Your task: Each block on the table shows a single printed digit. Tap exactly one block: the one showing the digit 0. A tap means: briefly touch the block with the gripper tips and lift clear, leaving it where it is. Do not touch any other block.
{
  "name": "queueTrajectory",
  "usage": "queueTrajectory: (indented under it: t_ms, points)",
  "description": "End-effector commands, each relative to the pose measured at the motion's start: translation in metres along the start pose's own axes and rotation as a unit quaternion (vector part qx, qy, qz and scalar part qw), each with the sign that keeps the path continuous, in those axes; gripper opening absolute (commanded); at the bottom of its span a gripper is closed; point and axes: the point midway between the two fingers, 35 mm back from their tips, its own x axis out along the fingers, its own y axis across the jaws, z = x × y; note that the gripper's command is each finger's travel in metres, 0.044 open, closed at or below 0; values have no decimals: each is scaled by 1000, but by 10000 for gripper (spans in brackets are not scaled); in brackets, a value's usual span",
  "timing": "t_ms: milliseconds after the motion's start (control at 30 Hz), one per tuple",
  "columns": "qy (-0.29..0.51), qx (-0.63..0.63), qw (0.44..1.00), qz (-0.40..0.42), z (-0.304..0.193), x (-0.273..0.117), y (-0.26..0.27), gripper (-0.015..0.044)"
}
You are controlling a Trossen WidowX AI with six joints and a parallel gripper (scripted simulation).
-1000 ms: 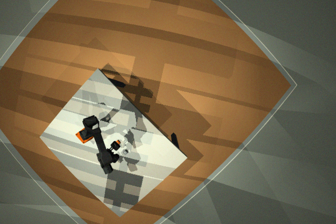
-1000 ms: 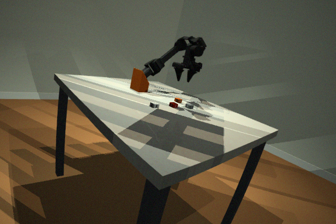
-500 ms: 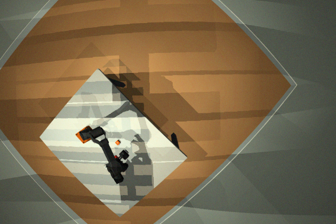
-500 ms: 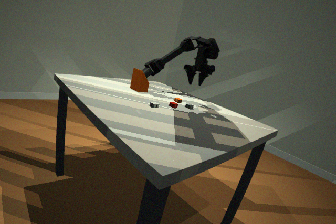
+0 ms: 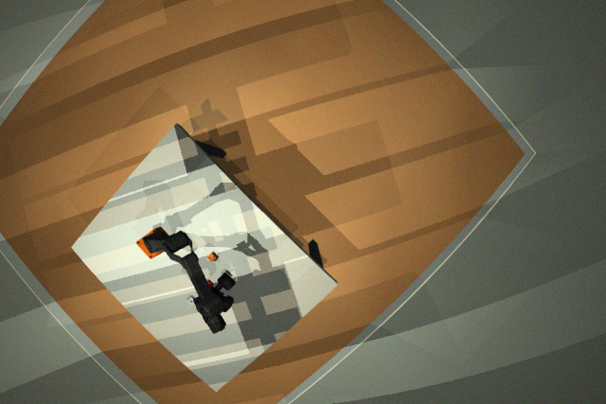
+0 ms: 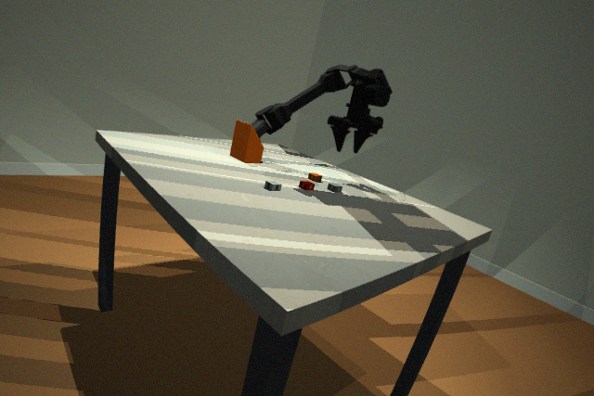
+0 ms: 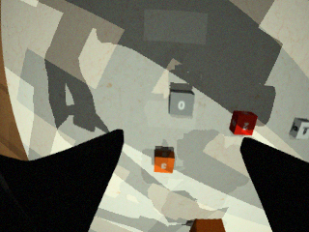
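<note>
The grey block with the digit 0 [image 7: 182,102] [image 6: 334,187] stands on the table; the arm mostly hides it in the top view. My gripper [image 7: 183,140] [image 6: 347,151] [image 5: 225,280] is open and empty, high above the table. In the wrist view the 0 block lies ahead of the gap between the fingertips, untouched. A red block [image 7: 243,123] [image 6: 306,185] [image 5: 209,283] shows a 2. An orange block [image 7: 164,160] [image 6: 315,177] [image 5: 212,256] shows what looks like a 3. A whitish block [image 7: 300,128] [image 6: 273,185] [image 5: 190,299] has a digit I cannot read.
The orange arm base [image 5: 143,244] [image 6: 245,145] [image 7: 208,225] stands on the pale table [image 5: 216,375] [image 6: 288,281]. The orange block is on the base side of the 0 block. The red block is between the 0 block and the whitish one. Dark shadows cross the table top.
</note>
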Motion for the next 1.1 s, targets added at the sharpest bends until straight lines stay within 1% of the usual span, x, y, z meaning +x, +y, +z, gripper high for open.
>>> queueTrajectory:
  t_ms: [0, 133, 200, 300, 367, 600, 633, 1067]
  points:
    - [1, 3, 1000, 3, 0, 1, 0, 400]
    - [1, 3, 1000, 3, 0, 1, 0, 400]
    - [1, 3, 1000, 2, 2, 11, 0, 348]
    - [0, 3, 1000, 3, 3, 58, 0, 269]
    - [0, 3, 1000, 5, 1, 79, 1, 216]
    - [0, 3, 1000, 5, 0, 81, 2, 33]
    - [0, 3, 1000, 5, 0, 81, 2, 20]
    - [0, 3, 1000, 5, 0, 87, 2, 20]
